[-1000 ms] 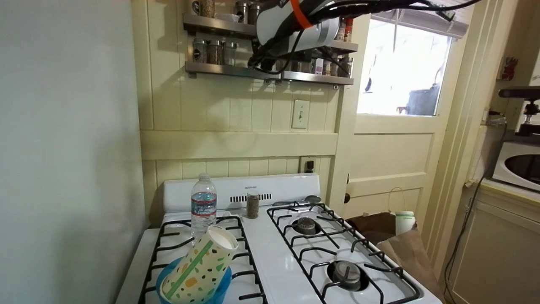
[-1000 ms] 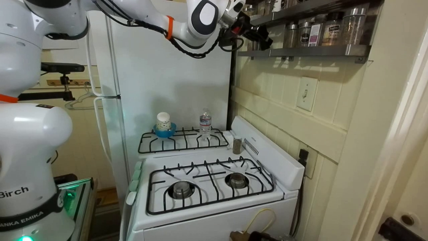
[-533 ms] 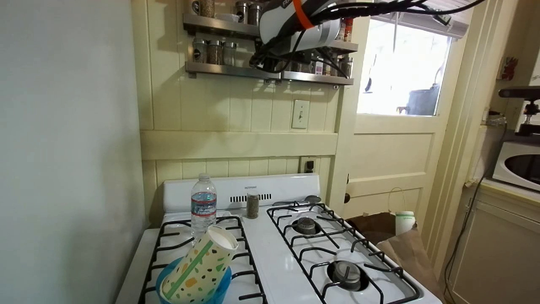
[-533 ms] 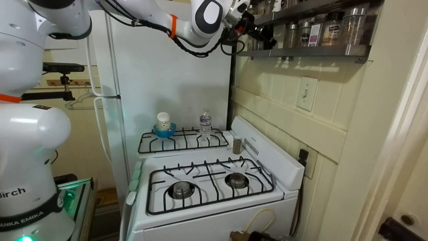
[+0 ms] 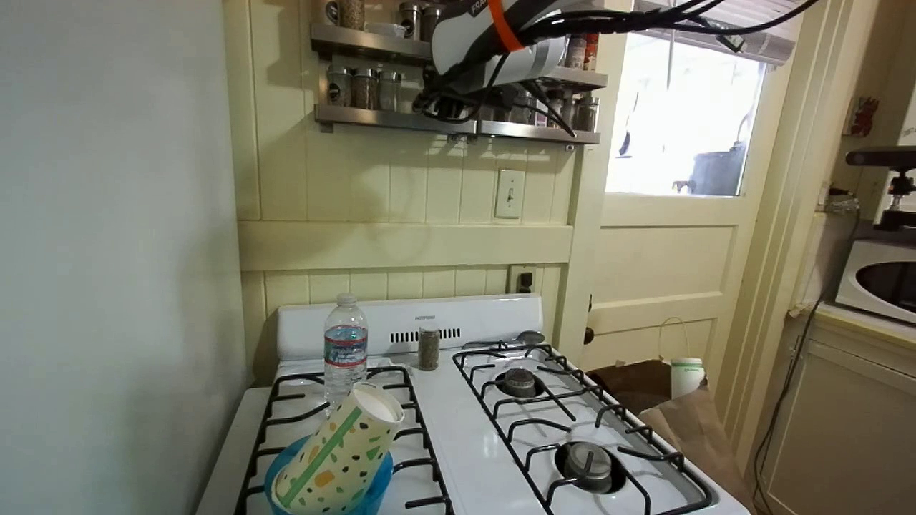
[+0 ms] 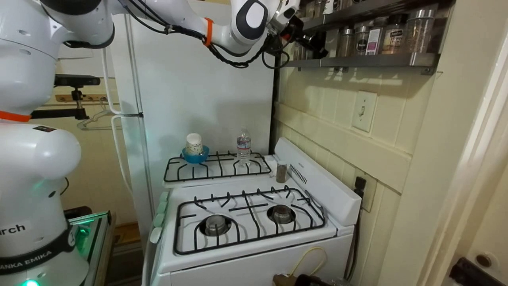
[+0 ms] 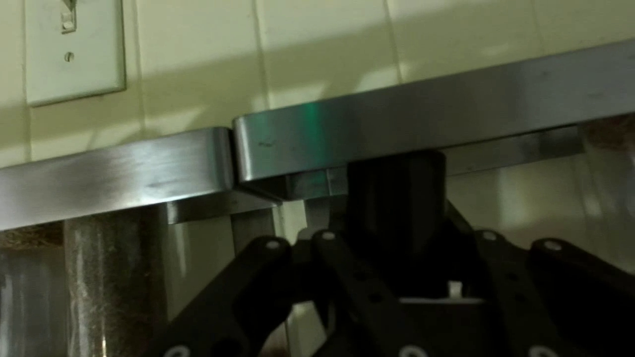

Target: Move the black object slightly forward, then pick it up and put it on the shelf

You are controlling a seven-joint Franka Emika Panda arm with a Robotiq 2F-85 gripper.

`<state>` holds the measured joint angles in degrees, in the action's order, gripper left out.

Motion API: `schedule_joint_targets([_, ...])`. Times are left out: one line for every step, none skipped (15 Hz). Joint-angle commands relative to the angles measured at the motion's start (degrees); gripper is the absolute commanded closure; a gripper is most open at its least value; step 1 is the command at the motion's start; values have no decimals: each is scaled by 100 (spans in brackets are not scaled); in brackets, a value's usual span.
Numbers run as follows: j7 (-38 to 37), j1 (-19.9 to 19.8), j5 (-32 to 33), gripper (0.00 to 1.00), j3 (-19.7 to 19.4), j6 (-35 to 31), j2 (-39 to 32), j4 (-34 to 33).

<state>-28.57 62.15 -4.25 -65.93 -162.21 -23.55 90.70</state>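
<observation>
Arm [image 6: 178,14] shifted; gripper [image 7: 397,198] at shelf [image 6: 381,60] above stove [image 6: 238,270], apart or together unclear;
one jar [image 6: 281,173], one bottle [image 6: 243,147], one bowl [image 6: 195,159] on stove; refrigerator [image 6: 206,79] beside.

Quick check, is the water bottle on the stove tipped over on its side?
No, in an exterior view the water bottle stands upright on the stove, its narrow end pointing up.
</observation>
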Motion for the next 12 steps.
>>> schedule_joint_targets([-441, -402, 379, 81, 343, 330, -76, -340])
schedule_joint_targets([-494, -476, 471, 81, 419, 349, -63, -368])
schedule_joint_targets([-562, -531, 577, 81, 453, 378, -77, -413])
schedule_joint_targets([-657, -597, 683, 31, 507, 414, -75, -460])
schedule_joint_targets([-723, -658, 781, 31, 575, 446, -49, -485])
schedule_joint_targets([-788, -713, 882, 25, 633, 460, -33, -516])
schedule_joint_targets([-867, -765, 987, 17, 685, 476, -26, -555])
schedule_joint_targets([-933, -803, 1092, 10, 733, 479, -3, -581])
schedule_joint_targets([-1025, -821, 1220, 1, 750, 468, 1, -605])
schedule_joint_targets([-1100, -831, 1340, 0, 769, 453, 21, -619])
schedule_joint_targets([-1199, -818, 1472, 0, 768, 428, 43, -614])
schedule_joint_targets([-1267, -802, 1596, 0, 772, 430, 77, -604])
